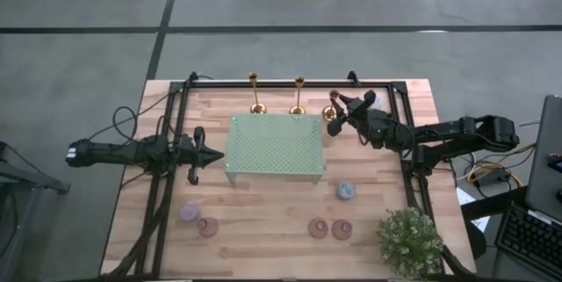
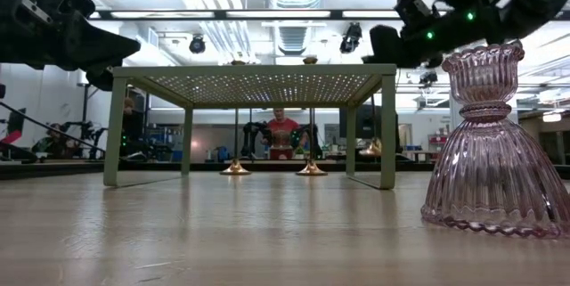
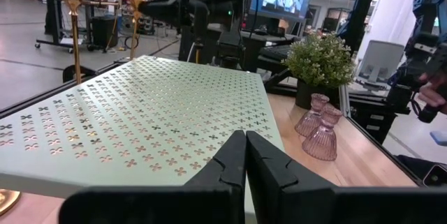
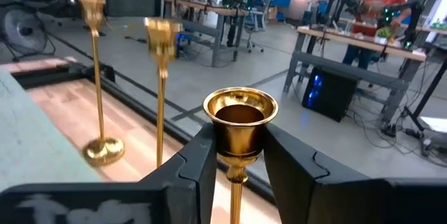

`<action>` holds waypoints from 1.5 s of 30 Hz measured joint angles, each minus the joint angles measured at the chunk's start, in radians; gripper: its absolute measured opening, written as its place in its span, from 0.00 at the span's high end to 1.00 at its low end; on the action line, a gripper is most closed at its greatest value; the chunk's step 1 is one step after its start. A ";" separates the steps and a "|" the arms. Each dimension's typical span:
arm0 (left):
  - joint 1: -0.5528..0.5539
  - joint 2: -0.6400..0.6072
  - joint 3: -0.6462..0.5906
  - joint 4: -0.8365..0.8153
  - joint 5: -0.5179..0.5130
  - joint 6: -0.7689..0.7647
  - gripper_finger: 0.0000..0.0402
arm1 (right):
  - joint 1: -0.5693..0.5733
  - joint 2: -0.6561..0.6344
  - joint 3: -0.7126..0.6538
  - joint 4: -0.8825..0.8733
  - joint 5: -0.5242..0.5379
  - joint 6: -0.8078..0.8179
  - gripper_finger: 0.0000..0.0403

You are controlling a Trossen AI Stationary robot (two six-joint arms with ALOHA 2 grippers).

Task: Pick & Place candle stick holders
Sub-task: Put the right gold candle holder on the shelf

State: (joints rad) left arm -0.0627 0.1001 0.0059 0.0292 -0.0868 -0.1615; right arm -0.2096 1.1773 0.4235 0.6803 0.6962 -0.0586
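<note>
The right gripper [image 4: 237,165] clamps its jaws narrowly around the nearest of 3 candlesticks [image 4: 239,130], beside the green rack [image 1: 274,146]. The left gripper [image 3: 244,155] is clenched, empty.

The right gripper [image 4: 237,165] reaches inward with fingers [image 4: 199,168] partly open, while the left gripper [image 3: 244,155] hovers level, fingers pressed shut.
</note>
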 joint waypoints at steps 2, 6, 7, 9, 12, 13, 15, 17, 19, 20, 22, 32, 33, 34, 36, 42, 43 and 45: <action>0.000 0.000 0.000 0.000 0.000 0.000 0.97 | 0.000 -0.024 0.026 -0.048 0.001 -0.002 0.76; 0.000 0.000 0.000 0.000 0.000 0.000 0.97 | 0.001 -0.086 0.088 -0.180 0.002 0.003 0.76; 0.000 0.000 0.000 0.000 0.000 0.000 0.97 | 0.002 -0.103 0.106 -0.215 0.001 0.003 0.76; 0.000 0.000 0.000 0.000 0.000 0.000 0.97 | 0.004 -0.133 0.143 -0.284 -0.007 0.004 0.76; 0.000 0.000 0.000 0.000 0.000 0.000 0.97 | 0.005 -0.169 0.201 -0.370 -0.063 0.015 0.76; 0.000 0.000 0.000 0.000 0.000 0.000 0.97 | 0.007 -0.178 0.220 -0.399 -0.082 0.020 0.76; 0.000 0.000 0.000 0.000 0.000 0.000 0.97 | 0.009 -0.194 0.266 -0.463 -0.117 0.025 0.76; 0.000 0.000 0.000 0.000 0.000 0.000 0.97 | 0.016 -0.201 0.313 -0.532 -0.129 0.025 0.77; 0.000 0.000 0.000 0.000 0.000 0.000 0.97 | 0.023 -0.202 0.354 -0.589 -0.130 0.024 0.77; 0.000 0.000 0.000 0.000 0.000 0.000 0.97 | 0.028 -0.202 0.372 -0.604 -0.131 0.026 0.77; 0.000 0.000 0.000 0.000 0.000 0.000 0.97 | 0.035 -0.202 0.399 -0.617 -0.168 0.030 0.77; 0.000 0.000 0.000 0.000 0.000 0.000 0.97 | 0.052 -0.142 0.433 -0.578 -0.391 0.111 0.82; 0.000 0.000 0.000 0.000 0.000 0.000 0.97 | 0.053 -0.131 0.430 -0.571 -0.403 0.111 0.83; 0.000 0.000 0.000 0.000 0.000 0.000 0.97 | 0.054 -0.120 0.430 -0.561 -0.408 0.112 0.83; 0.000 0.000 0.000 0.000 0.000 0.000 0.97 | 0.058 -0.099 0.429 -0.538 -0.412 0.111 0.85; 0.000 0.000 0.000 0.000 0.000 0.000 0.97 | 0.057 -0.060 0.427 -0.514 -0.420 0.111 0.88; 0.000 0.000 0.000 0.000 0.000 0.000 0.97 | 0.057 -0.060 0.427 -0.516 -0.421 0.108 0.89; 0.000 0.000 0.000 0.000 0.000 0.000 0.97 | 0.057 -0.063 0.427 -0.516 -0.421 0.108 0.89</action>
State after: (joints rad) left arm -0.0628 0.0998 0.0059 0.0292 -0.0868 -0.1614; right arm -0.1524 1.1145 0.8505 0.1639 0.2754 0.0494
